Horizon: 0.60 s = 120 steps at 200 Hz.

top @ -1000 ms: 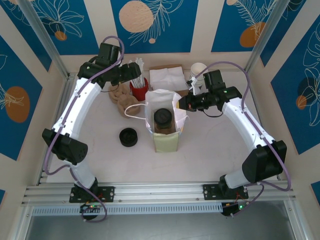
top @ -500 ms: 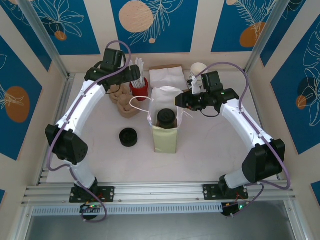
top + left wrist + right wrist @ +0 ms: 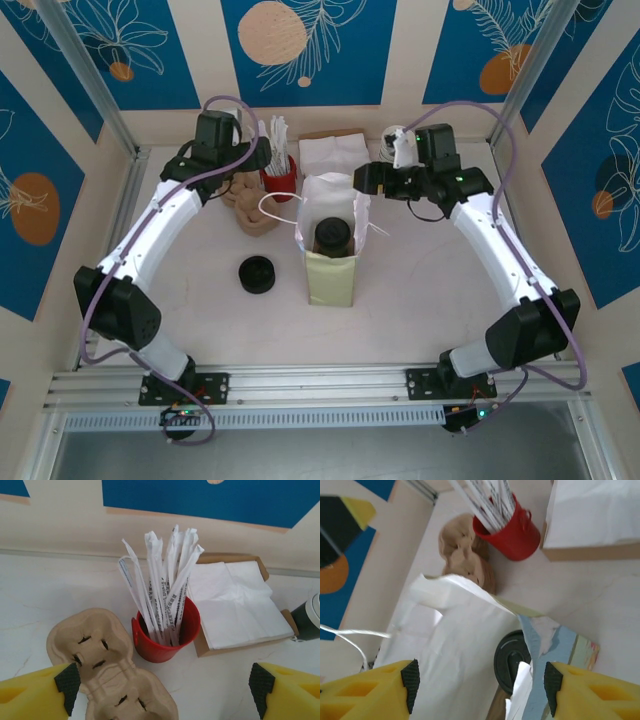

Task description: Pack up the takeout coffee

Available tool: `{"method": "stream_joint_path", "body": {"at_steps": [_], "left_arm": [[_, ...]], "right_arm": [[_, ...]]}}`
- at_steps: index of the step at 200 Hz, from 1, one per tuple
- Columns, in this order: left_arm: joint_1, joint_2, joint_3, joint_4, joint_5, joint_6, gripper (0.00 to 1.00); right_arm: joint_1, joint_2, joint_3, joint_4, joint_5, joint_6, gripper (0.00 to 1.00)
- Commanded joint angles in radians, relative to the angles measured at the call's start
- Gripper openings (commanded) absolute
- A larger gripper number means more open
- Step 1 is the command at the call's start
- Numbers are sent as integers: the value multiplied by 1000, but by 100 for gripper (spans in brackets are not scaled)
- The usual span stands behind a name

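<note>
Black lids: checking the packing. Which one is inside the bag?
The takeout coffee's lid, inside the paper bag; the loose lid lies on the table beside it.

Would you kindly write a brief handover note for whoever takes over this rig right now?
Left gripper: open, empty, over the red straw cup.
Right gripper: open, empty, above the mouth of the paper bag.
Takeout coffee: inside the upright bag, lid on.
Done: coffee is in the bag.
To do: probably just draw both arms clear.
</note>
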Motion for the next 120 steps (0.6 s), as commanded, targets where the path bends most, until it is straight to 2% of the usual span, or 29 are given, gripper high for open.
{"method": "stream_joint_path", "body": {"at_steps": [1,29,76,120], "left_arm": [[38,-9,-7,76,10,-23,87],[57,86,113,21,41,-37,83],[92,239,289,-18,76,-43,71],[131,318,320,-5,126,-92,57]], "right_arm": [[-12,-50,68,-32,38,43,69],[-24,-94,81,-41,58,60,69],[-44,-209,-43,63,72,68,66],[-102,-232,-83,62,33,66,61]]}}
